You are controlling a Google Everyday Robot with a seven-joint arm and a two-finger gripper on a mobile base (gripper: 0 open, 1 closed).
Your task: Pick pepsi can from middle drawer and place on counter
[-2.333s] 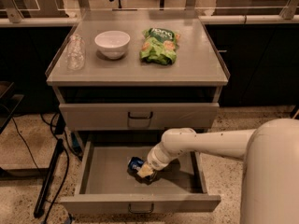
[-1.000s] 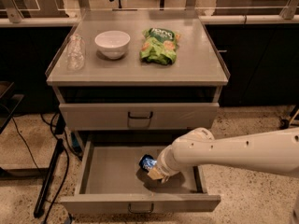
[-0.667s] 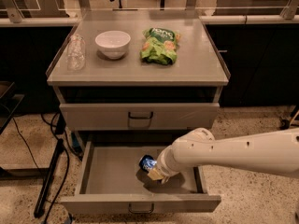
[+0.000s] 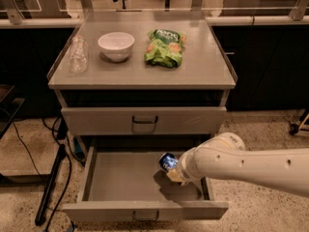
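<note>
One grey cabinet fills the middle of the view, and its flat counter (image 4: 203, 66) carries three things. Below the counter, the white arm (image 4: 251, 166) reaches in from the right edge of the view, across the right side of the pulled-out middle drawer (image 4: 120, 178), whose plain grey floor is mostly bare. Above that drawer the upper drawer front (image 4: 96, 121) sits closed, its small dark handle at the centre. On the counter, the green snack bag (image 4: 165, 47) lies flat about midway between the front and back edges, a little right of centre. The white bowl (image 4: 116, 45) stands just left of the bag, also about midway between front and back. A clear plastic container (image 4: 78, 54) stands upright near the left edge. The gripper (image 4: 175, 172) is at the arm's tip, over the right half of the drawer floor, and it is closed around the pepsi can (image 4: 168, 161). The can is tilted, its silver rim pointing up and to the left. It is held clear of the drawer floor, with a dark shadow cast beneath it.
</note>
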